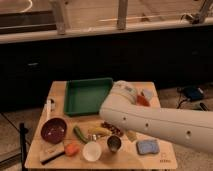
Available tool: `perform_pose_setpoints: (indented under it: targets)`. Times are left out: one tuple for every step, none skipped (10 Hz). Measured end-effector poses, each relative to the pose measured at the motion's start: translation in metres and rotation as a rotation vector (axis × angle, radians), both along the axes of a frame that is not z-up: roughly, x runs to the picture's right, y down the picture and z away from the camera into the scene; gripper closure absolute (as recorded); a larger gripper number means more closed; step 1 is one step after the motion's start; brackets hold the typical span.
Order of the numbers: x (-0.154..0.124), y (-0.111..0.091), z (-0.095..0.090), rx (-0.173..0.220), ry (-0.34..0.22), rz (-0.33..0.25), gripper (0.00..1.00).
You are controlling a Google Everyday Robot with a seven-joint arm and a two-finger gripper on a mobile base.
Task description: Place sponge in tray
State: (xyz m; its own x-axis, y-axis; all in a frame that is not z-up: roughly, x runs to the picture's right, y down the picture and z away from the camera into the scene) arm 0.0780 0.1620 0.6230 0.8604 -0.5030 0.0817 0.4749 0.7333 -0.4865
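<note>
Sponge (148, 146) first: a small blue-purple pad with rounded corners, lying flat on the wooden table (165, 161) near the front right corner. It looks soft-edged, paler along the top, with nothing touching it. Just to its left stands the small steel cup (114, 144), and left of that a white bowl (91, 150).

Along the front row there is an orange piece (72, 148) and a tan block (51, 154) with a dark edge. Behind them are a maroon bowl (54, 130), a green vegetable (79, 133) and a yellow banana (99, 131).

At the back is the green tray (87, 82), square and shallow, well apart from the sponge. The big white arm (160, 125) sweeps in from the right, crossing above the sponge. The gripper (129, 91) is mostly hidden below the arm, near the grapes and steel cup. Whether it is spread or closed, I cannot tell.
</note>
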Motion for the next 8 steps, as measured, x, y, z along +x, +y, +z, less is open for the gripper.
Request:
perform_pose_setpoints:
  targets:
    - [-0.001, -0.001, 0.000, 0.000, -0.003, -0.006, 0.22]
    - [-0.002, -0.003, 0.001, 0.004, -0.006, -0.010, 0.28]
    - [-0.009, -0.007, 0.003, 0.007, -0.015, -0.019, 0.38]
    - [-0.017, -0.010, 0.004, 0.005, -0.021, -0.022, 0.51]
    - [-0.022, -0.014, 0.004, 0.005, -0.023, -0.022, 0.60]
    - [-0.023, -0.017, 0.003, 0.005, -0.025, -0.023, 0.68]
    - [-0.024, -0.019, 0.004, 0.006, -0.028, -0.023, 0.80]
    - [-0.024, -0.022, 0.003, 0.007, -0.032, -0.020, 0.91]
